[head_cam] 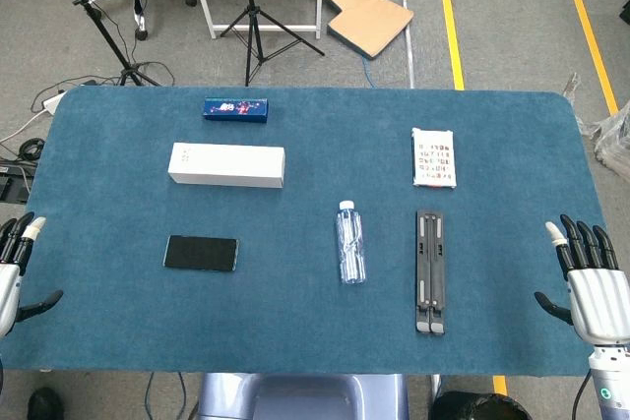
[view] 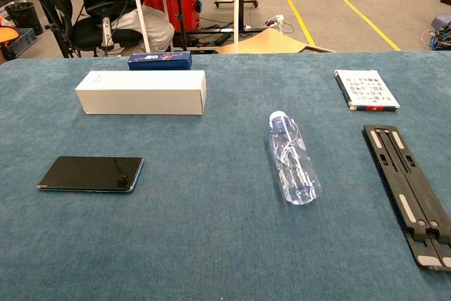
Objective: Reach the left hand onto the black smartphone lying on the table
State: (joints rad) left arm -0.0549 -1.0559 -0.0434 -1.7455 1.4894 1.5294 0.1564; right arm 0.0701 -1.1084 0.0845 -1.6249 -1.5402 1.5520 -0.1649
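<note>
The black smartphone (head_cam: 201,254) (view: 91,173) lies flat on the blue table cloth, left of centre. My left hand (head_cam: 14,266) shows only in the head view, at the table's left edge, well to the left of the phone, fingers spread and holding nothing. At the right edge hangs my right hand (head_cam: 589,273), also spread and empty. Neither hand appears in the chest view.
A long white box (head_cam: 226,165) (view: 141,92) lies behind the phone, a blue box (head_cam: 235,109) (view: 159,60) farther back. A clear water bottle (head_cam: 350,242) (view: 292,157) lies in the middle, a black folding stand (head_cam: 428,270) (view: 408,191) right of it, a booklet (head_cam: 433,156) (view: 366,89) behind.
</note>
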